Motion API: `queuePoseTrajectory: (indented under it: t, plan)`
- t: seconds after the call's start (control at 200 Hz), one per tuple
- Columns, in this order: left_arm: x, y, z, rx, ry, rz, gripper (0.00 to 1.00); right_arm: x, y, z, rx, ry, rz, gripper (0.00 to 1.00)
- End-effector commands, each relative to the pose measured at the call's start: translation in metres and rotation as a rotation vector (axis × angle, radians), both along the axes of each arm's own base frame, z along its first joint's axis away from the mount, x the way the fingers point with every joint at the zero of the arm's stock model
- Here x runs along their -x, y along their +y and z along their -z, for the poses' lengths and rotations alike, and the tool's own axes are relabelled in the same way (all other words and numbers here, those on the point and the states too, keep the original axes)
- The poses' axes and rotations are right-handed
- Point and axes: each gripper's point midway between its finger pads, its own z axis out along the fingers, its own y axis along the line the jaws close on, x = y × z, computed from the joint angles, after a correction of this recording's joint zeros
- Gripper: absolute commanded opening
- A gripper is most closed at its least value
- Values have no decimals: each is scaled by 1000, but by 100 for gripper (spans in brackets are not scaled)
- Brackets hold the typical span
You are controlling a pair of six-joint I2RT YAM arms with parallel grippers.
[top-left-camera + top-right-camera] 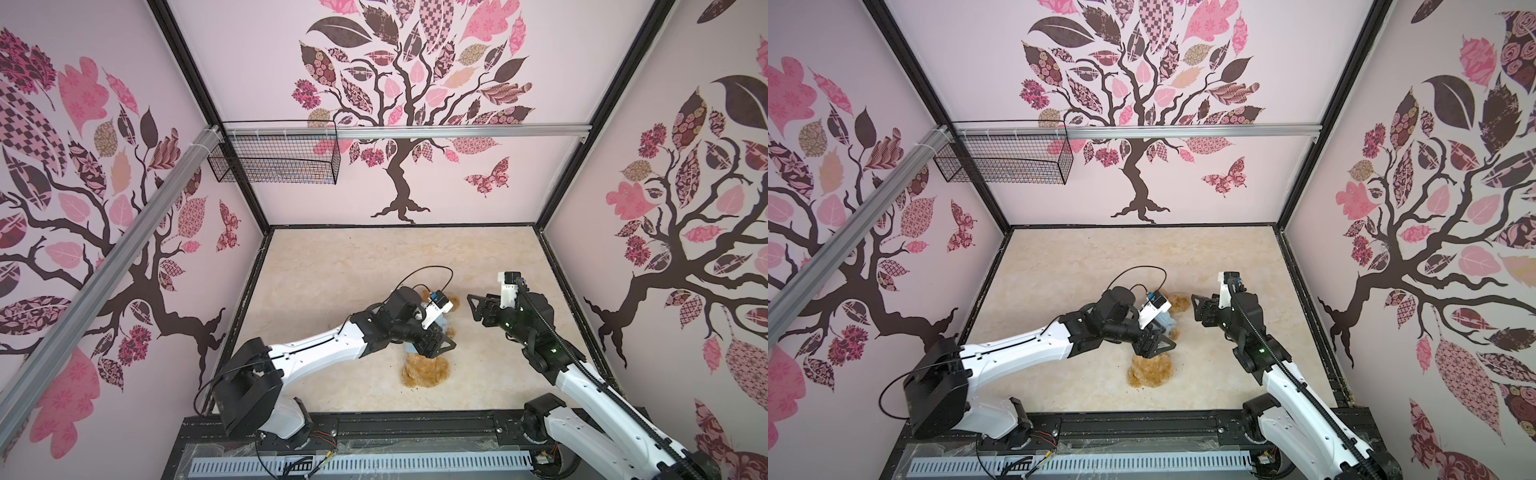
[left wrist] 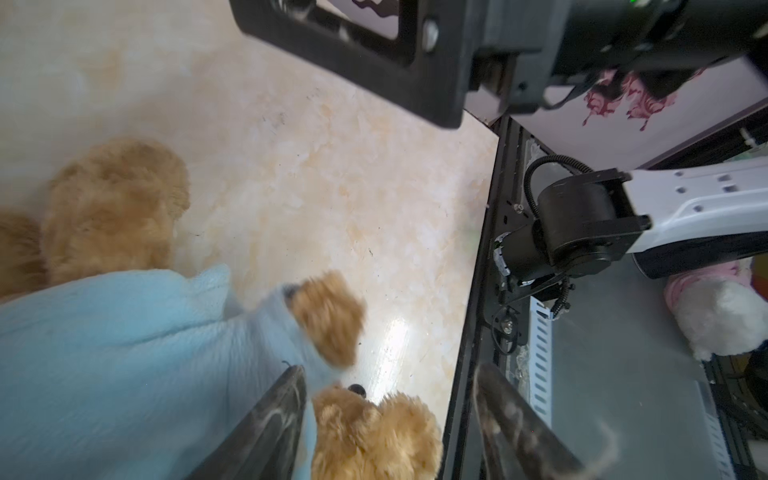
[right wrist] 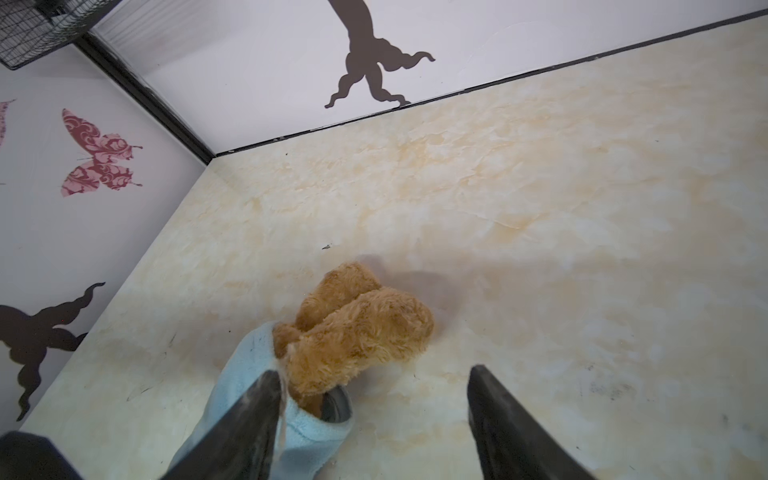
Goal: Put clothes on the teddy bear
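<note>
"Teddy bear (image 1: 426,371), lying mid-table, is it dressed?"

"Nearly. The light-blue shirt (image 2: 124,353) is on, a paw through one sleeve. My left gripper (image 2: 386,372) hangs spread over its head. My right gripper (image 3: 374,371), also spread, hovers near the hem, likely to straighten it. Below is a cream marble-look tabletop (image 3: 540,187), around it pink tree-decal walls (image 1: 399,124)."

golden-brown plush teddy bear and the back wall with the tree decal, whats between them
Only bare cream marbled tabletop from teddy bear to wall, clearest in the right wrist view.
</note>
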Motion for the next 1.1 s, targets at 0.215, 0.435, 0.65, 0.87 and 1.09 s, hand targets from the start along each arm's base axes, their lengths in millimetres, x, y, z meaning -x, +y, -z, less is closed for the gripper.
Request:
queuePoseTrajectory:
  t: [0.215, 0.435, 0.65, 0.87, 1.09]
  plan:
    - [-56, 108, 36, -25, 153, -580, 79, 16, 95, 23, 54, 125, -356, 56]
    - [-42, 65, 59, -46, 260, -461, 83, 26, 60, 82, 147, 239, -211, 44]
    - [-35, 30, 105, -125, 345, -419, 83, 53, 59, 110, 50, 319, -227, 33]
    - [-34, 25, 111, -215, 266, -314, 56, 81, 78, 110, -122, 344, -353, 31]
    - [-10, 75, 94, -387, 28, -15, 33, 71, 51, 77, 6, 224, -268, 52]
